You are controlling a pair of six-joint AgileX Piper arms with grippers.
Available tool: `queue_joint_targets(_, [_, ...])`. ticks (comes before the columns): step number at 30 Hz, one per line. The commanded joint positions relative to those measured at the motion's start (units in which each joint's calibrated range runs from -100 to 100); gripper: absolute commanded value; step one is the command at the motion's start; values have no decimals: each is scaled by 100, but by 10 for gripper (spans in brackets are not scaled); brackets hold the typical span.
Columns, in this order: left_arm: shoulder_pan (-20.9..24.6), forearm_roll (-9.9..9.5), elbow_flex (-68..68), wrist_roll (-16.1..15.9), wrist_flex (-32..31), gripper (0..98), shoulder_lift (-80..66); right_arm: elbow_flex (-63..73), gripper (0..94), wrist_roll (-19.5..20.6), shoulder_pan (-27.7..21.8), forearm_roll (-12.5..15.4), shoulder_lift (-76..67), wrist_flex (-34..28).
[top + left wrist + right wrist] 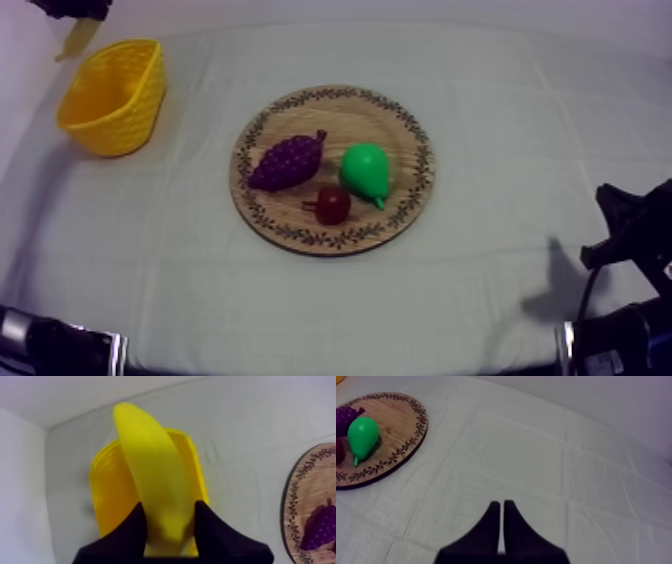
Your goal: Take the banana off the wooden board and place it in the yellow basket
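My left gripper [170, 526] is opening around the yellow banana [155, 471], which sticks out past the fingers over the yellow basket [107, 491]. From above, the banana's tip [78, 38] hangs just beyond the far left rim of the basket [112, 95], under my left arm at the upper left. The round wooden board [333, 168] lies mid-table with a bunch of grapes [288, 160], a green pear [365, 172] and a small red fruit [332, 204]. My right gripper [501, 507] is shut on nothing, over bare cloth to the right of the board [396, 431].
My right arm [630, 240] rests low at the table's right side. The board's patterned rim [295, 501] and the grapes [320, 528] lie to the right of the basket. The pear [362, 435] sits on the right part of the board.
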State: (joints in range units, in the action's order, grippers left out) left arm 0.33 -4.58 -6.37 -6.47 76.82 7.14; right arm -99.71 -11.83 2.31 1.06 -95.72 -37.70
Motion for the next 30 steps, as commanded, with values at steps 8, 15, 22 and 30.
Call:
queue_joint_targets(8, [192, 74, 5, -102, -261, 641, 491, 5, 6, -2, -1, -1, -3, -5])
queue_joint_targets(15, [172, 79, 258, -37, -323, 660, 97, 5, 6, -2, 5, -1, -3, -5])
queue_joint_targets(22, [48, 82, 931, 134, -432, 579, -1068, 5, 6, -2, 6, -1, -3, -5])
queue_joint_targets(30, [-53, 207, 2024, 279, -722, 373, -2753, 5, 6, -2, 6, -1, -3, -5])
